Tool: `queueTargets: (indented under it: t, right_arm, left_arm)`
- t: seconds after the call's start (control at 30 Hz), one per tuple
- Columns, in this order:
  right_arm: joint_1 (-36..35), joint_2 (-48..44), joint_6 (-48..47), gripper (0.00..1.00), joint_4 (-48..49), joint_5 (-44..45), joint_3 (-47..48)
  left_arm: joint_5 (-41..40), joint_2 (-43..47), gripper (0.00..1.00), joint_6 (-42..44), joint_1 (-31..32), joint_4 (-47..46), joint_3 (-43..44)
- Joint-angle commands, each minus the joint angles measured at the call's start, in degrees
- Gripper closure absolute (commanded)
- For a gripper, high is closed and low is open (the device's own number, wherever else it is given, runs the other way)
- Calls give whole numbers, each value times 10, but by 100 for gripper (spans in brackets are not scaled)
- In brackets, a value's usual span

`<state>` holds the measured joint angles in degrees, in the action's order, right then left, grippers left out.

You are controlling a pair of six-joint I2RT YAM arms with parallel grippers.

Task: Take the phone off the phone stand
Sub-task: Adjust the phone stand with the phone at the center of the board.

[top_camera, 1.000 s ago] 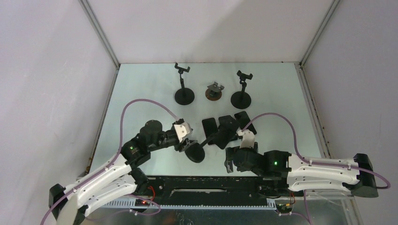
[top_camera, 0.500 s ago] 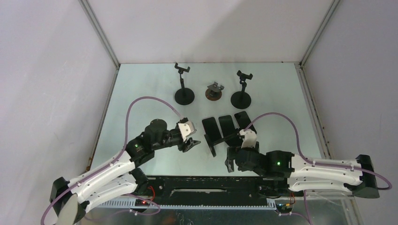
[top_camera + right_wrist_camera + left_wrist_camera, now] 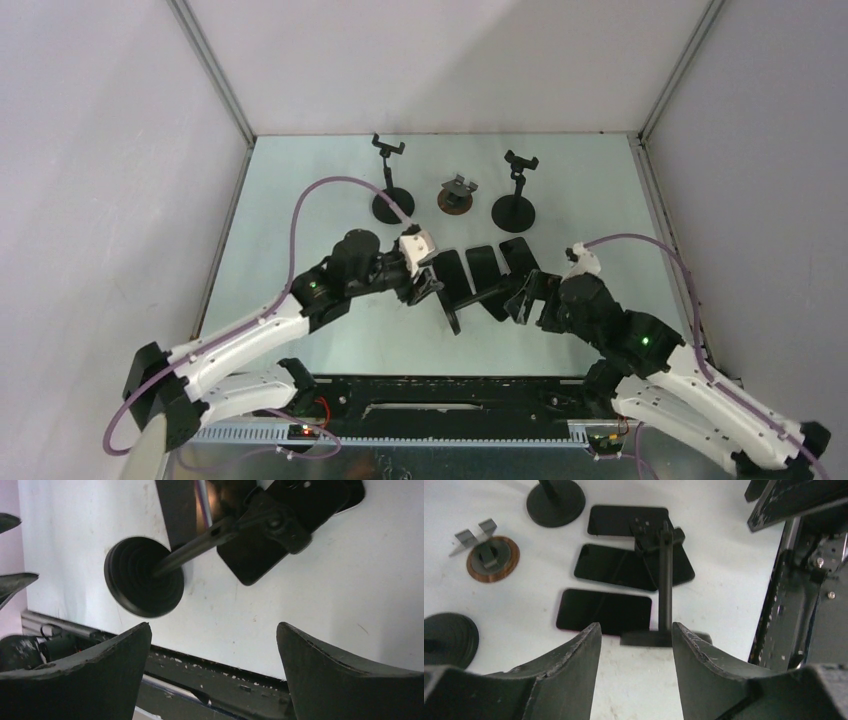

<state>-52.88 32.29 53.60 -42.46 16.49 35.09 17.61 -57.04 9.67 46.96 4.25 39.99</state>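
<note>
Where the toppled phone stand (image 3: pixel 665 595) lies on its side, its clamp (image 3: pixel 656 531) rests over the middle phone (image 3: pixel 624 567) of three lying flat on the table (image 3: pixel 724 595). I cannot tell whether the clamp grips that phone. I judge the phone stiff, light and slick-faced, best taken by its long edges, clear of the clamp. The near phone (image 3: pixel 604 611) and far phone (image 3: pixel 619 520) flank it. My left claw (image 3: pixel 634 630) stands half-spread and holds nothing, with the stand's base just ahead. My right claw (image 3: pixel 212 630) stands wide and holds nothing near the stand's clamp. At the back, the left upright stand (image 3: pixel 391 205), the brown-based holder (image 3: pixel 457 196) and the right upright stand (image 3: pixel 513 211) carry no phone.
</note>
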Motion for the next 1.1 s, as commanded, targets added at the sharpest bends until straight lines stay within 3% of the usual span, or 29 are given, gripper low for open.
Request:
queueTargets:
  t: [0.0, 0.2, 0.4, 0.73, 1.07]
  right_arm:
    - [135, 45, -82, 3, 0, -166, 52]
    - [397, 73, -112, 2, -25, -295, 90]
    - [584, -17, -90, 3, -61, -394, 100]
    - [619, -118, -99, 3, -150, -378, 153]
    - [619, -205, -94, 4, -172, -323, 213]
  left_arm:
    - [-3, -61, 39, -15, 15, -14, 78]
    - [1, -204, 38, 30, 60, 76, 223]
    - [37, -363, 38, 78, 93, 196, 387]
    - [14, -534, 38, 94, 114, 312, 566]
    - [0, -611, 38, 76, 115, 333, 611]
